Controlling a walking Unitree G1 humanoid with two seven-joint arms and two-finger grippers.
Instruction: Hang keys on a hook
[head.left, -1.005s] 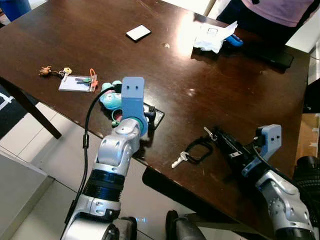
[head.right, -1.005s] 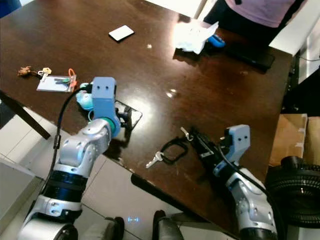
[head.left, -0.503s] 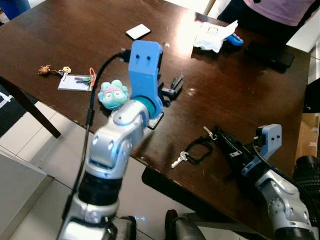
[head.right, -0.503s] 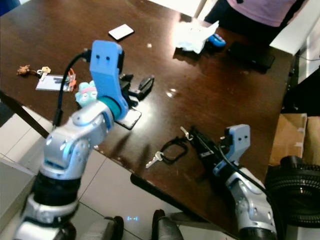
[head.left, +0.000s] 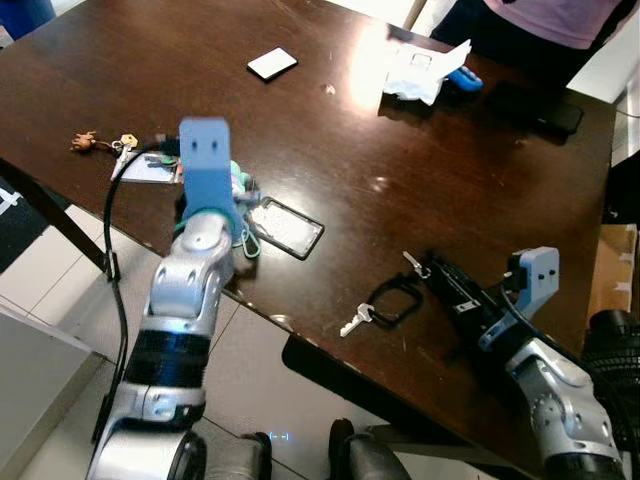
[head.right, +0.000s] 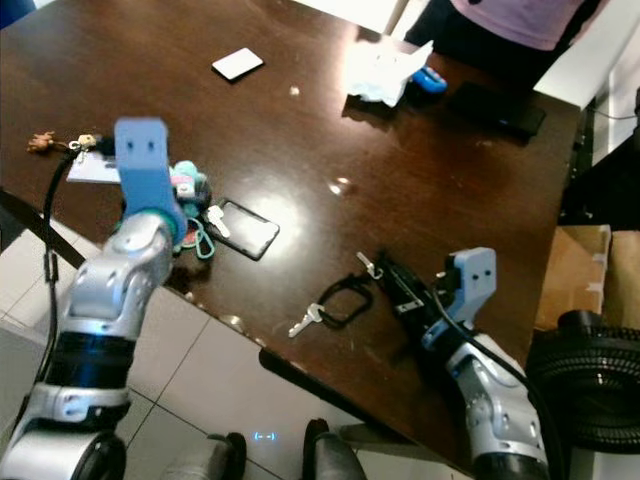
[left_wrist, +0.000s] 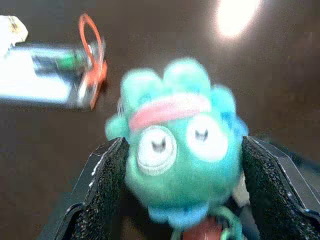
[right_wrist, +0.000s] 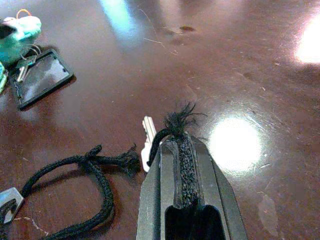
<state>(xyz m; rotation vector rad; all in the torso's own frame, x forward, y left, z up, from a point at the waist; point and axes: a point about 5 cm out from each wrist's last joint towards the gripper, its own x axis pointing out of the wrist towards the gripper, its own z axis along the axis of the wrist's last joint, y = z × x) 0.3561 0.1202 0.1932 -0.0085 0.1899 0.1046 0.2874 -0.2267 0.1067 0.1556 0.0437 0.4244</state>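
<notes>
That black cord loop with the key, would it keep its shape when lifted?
Probably not: the black cord loop lies slack in a bent ring with frayed ends, so it should droop. The key would likely dangle and swing. The right claw pinches a frayed end.

Left arm is raised from the lower left, silver forearm angled up and forward, blue wrist housing held upright over the near edge of the desk (head.left: 120, 60). Left pincer (left_wrist: 182, 165) is spread wide; its two black padded fingers (left_wrist: 102, 185) are seen on either side of a teal plush toy (left_wrist: 180, 150), close against its sides; firm contact cannot be judged.

Right arm is extended from the lower right, forearm laid low over the desk, blue wrist housing tilted. Right pincer (right_wrist: 181, 150) is pressed together, its fingers pinching the frayed end of a black cord (right_wrist: 172, 122).
</notes>
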